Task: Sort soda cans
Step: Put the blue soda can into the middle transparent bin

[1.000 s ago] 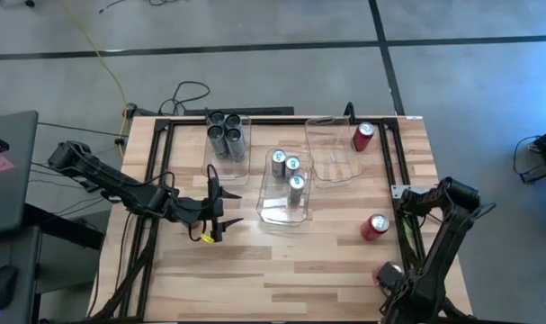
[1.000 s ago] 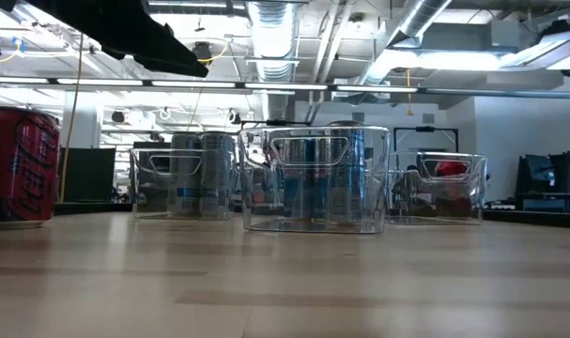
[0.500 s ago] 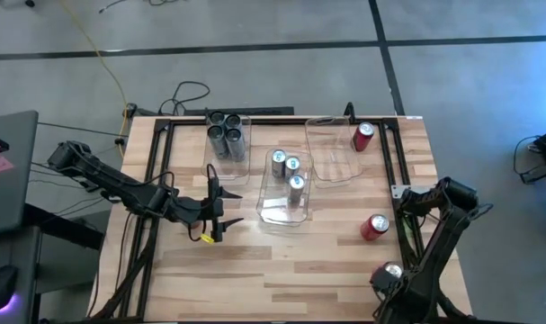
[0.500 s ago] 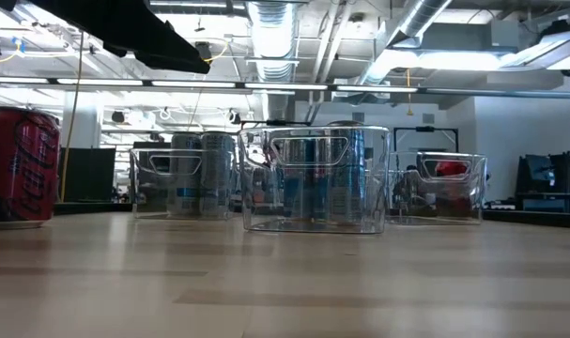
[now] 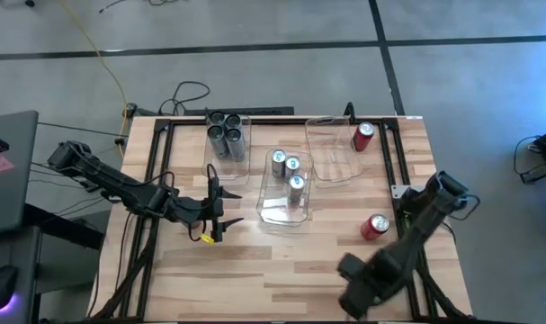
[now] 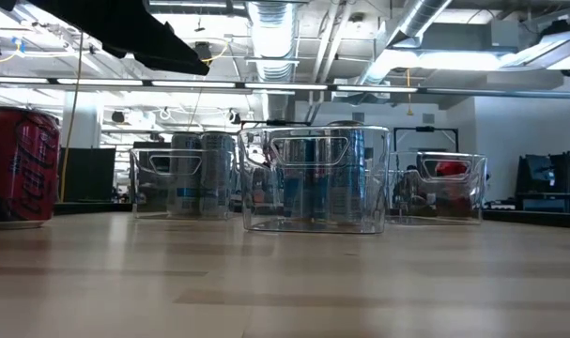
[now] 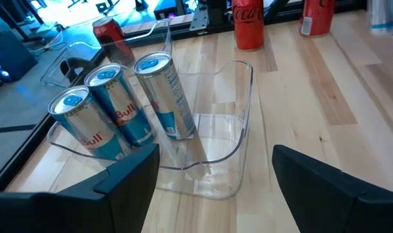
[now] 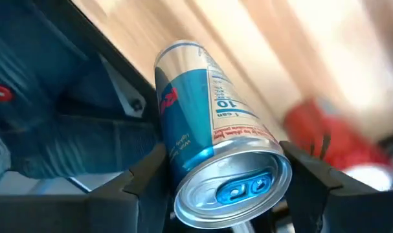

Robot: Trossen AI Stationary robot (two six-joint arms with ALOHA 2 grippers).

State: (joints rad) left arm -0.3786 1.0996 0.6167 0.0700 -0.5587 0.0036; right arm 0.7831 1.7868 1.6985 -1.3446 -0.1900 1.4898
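A silver-blue soda can [image 8: 206, 142] is between the fingers of my right gripper [image 8: 225, 194], which is shut on it above the table's near right part [image 5: 361, 281]; the arm hides the can from above. My left gripper [image 5: 220, 216] stands open left of the middle clear bin [image 5: 274, 211], which holds three upright silver-blue cans [image 7: 118, 107]. Dark grey cans [image 5: 226, 133] stand in the far left bin. One red can [image 5: 362, 137] is at the far right bin [image 5: 331, 166]. Another red can [image 5: 374, 227] stands on the table. My right gripper pinches the silver-blue can by two opposite sides just below its top rim [image 8: 183, 178], one finger [image 8: 134, 184] on each side. The fingers come from above, pointing steeply down. The can hangs below them, its silver top toward the wrist and its bottom toward the table.
A black metal frame [image 5: 156, 180] runs along the table's left, far and right sides. The near half of the wooden table [image 5: 255, 270] is mostly bare planks. Cables [image 5: 187, 94] lie on the floor behind the table, and a dark desk [image 5: 7, 171] stands at the left.
My right gripper has risen from the table's near right corner and swung toward the table's left along the near edge, rolling as it went, with the silver-blue can in it. The left arm has kept still.
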